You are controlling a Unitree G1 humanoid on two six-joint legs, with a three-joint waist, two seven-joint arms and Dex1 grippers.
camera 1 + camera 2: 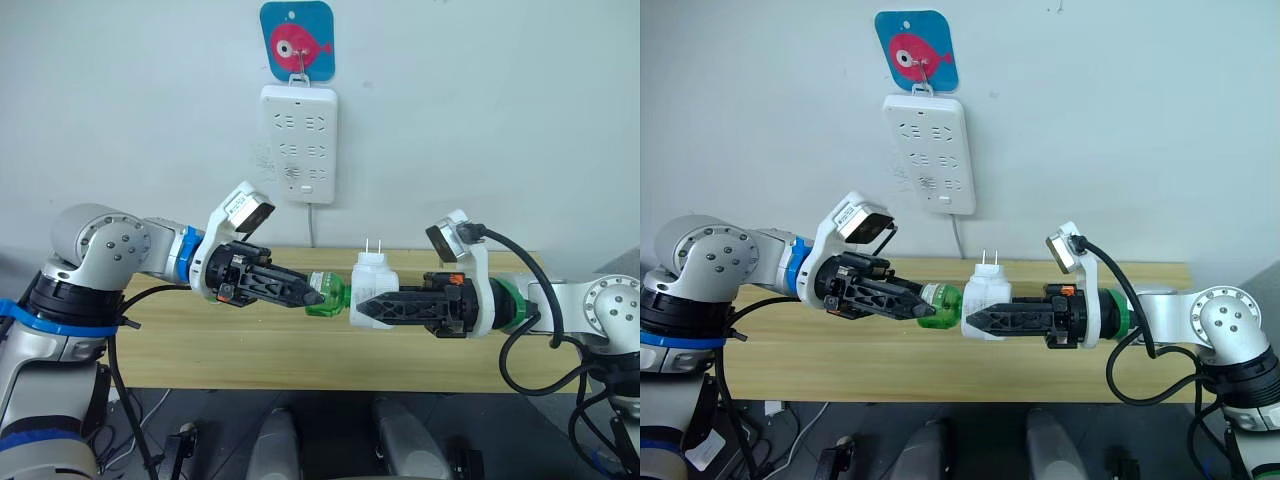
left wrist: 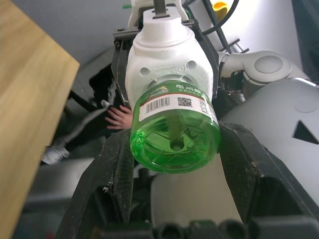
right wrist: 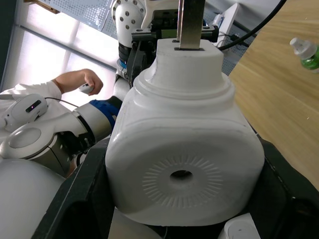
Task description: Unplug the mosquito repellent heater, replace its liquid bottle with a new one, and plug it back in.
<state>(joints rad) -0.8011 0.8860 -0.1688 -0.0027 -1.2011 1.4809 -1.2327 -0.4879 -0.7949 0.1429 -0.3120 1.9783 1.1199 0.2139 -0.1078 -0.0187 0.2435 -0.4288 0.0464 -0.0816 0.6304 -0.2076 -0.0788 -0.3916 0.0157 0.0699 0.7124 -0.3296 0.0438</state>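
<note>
Your left gripper (image 1: 312, 296) has its jaws clamped on the green bottle (image 1: 328, 296), and your right gripper (image 1: 362, 303) has its jaws clamped on the heater (image 1: 372, 290). You hold both above the counter (image 1: 200, 350), bottle seated in the heater at its 9 o'clock side, prongs at 12. Beyond, at 12 o'clock, the power strip (image 1: 298, 143) hangs on the wall under a fish hook (image 1: 297, 40). A spare bottle (image 3: 305, 51) lies on the counter.

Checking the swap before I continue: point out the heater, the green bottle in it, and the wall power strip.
mosquito repellent heater (image 3: 182, 149), right wrist view, on its white body above the vent hole.
green liquid bottle (image 2: 174, 139), left wrist view, on its base.
power strip (image 1: 298, 140), left eye view, on its white face.
</note>
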